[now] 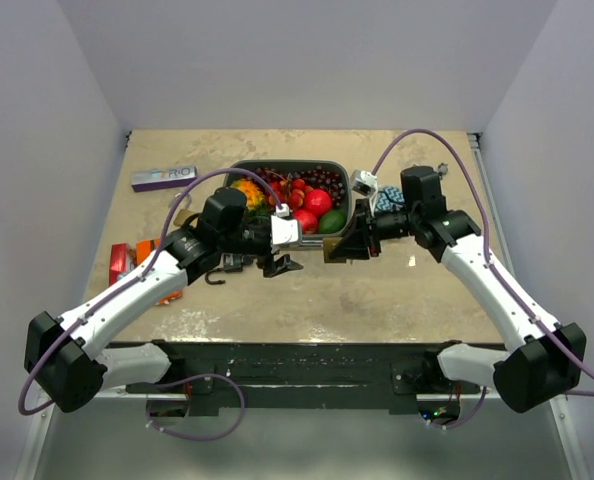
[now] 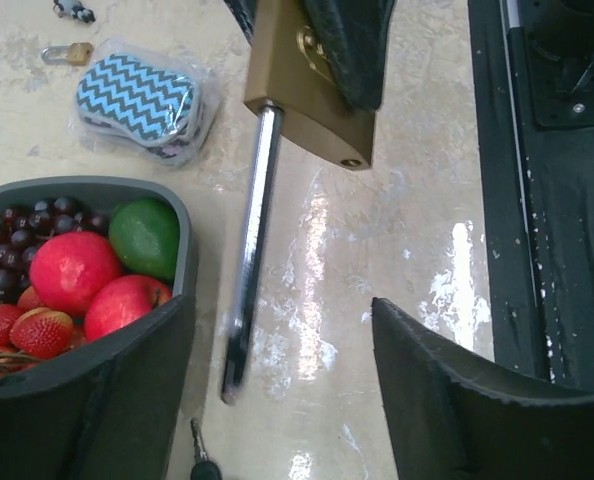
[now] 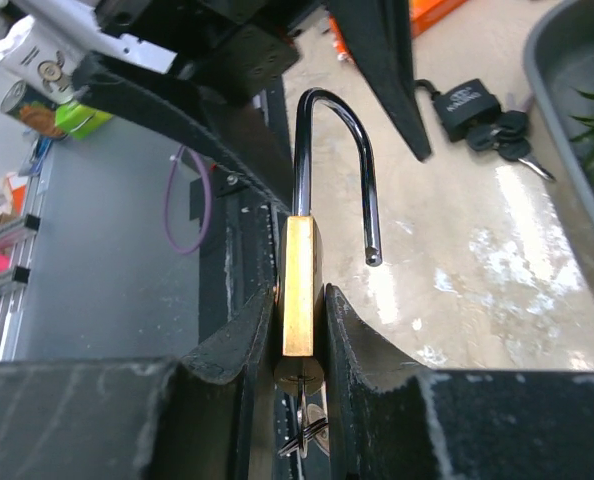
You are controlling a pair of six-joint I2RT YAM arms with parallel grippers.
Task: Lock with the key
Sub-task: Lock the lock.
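Brass padlock [image 3: 299,285] pinched in right pincer [image 3: 302,312], its open shackle [image 3: 302,160] inside the spread left pincer [image 2: 277,310]

The padlock [image 3: 299,285] between the matt black fingers [image 3: 365,348] of the right claw [image 3: 300,305] looked brushed brass. Its shackle [image 3: 302,160] beyond them shone like polished steel.

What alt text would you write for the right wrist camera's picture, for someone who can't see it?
A brass padlock stands clamped between the two dark fingers of the right end effector, its steel shackle open and keys hanging at its near end. Beyond, a black padlock lies on the tabletop.
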